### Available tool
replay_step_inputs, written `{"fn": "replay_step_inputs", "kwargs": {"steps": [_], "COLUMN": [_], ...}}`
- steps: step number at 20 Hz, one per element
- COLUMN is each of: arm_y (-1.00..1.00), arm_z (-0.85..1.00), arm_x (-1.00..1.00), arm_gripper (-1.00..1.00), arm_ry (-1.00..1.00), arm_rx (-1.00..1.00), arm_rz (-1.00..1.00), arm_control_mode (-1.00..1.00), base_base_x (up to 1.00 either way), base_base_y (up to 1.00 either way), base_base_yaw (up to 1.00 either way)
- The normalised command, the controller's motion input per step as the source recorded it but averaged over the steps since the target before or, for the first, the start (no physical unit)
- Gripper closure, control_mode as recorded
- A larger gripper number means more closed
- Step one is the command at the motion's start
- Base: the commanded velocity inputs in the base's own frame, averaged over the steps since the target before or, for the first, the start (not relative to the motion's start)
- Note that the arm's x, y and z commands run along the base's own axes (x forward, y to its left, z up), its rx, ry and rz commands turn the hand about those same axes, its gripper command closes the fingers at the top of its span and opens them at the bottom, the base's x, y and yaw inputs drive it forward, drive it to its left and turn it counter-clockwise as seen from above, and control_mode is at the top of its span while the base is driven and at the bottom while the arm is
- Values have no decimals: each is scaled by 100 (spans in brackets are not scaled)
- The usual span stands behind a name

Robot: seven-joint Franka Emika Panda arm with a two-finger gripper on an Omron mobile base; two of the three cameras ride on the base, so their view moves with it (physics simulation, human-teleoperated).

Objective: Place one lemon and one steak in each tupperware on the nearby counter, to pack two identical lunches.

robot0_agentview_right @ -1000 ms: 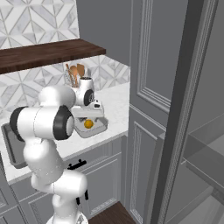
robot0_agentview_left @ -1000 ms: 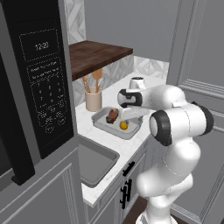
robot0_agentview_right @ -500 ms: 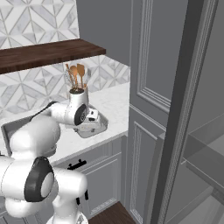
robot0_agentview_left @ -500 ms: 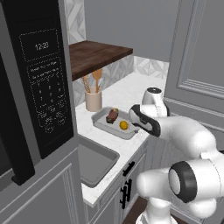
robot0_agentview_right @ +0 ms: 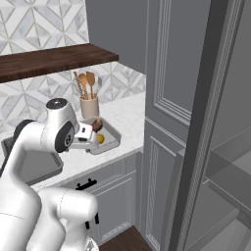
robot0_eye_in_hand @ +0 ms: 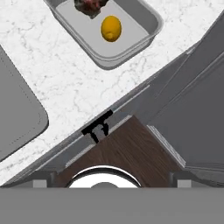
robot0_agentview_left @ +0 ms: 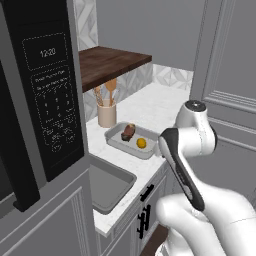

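The gripper hangs with its jaws spread wide and nothing between them, just off the near end of the tupperware, over the front edge of the counter.

Inside the tupperware sit a lemon and a steak — one of each, so this lunch looks packed and the second is what remains. A pot of wooden utensils stands just behind, and the sink lies to the far side of the arm.

Risks, as I judge them:
- The hand is well above the tupperware wall and out in front of it; only a lower sideways swing could knock it along the counter or toward the edge.
- The arm is folded tight above the cabinets, so a wide sweep could catch the pot or the shelf.
- Reaching back into this tupperware would undo a finished lunch.

The hand view looks straight down: the lemon lies clear of the steak and of the tupperware's walls, and the black handle and wood floor below mark how far out the hand is. The left base view adds the microwave looming beside the sink — the right base view gives the hand's height over the counter instead.
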Motion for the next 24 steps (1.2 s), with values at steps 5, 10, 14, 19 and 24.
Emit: {"fn": "replay_step_inputs", "kwargs": {"steps": [5,10,14,19,24], "arm_y": [4,-7,3,0,0], "arm_z": [59,6,2,0,0], "arm_x": [-100,-100,-10,-3,0], "arm_gripper": [-100,-100,-100,-100,-100], "arm_ry": [-13,-32,-3,0,0], "arm_rx": [0,0,0,0,0], "arm_rz": [0,-1,2,0,0], "arm_control_mode": [-100,-100,-100,100,100], "base_base_x": [0,0,0,-20,-100], "base_base_y": [0,0,0,0,8], "base_base_yaw": [0,0,0,-1,-3]}}
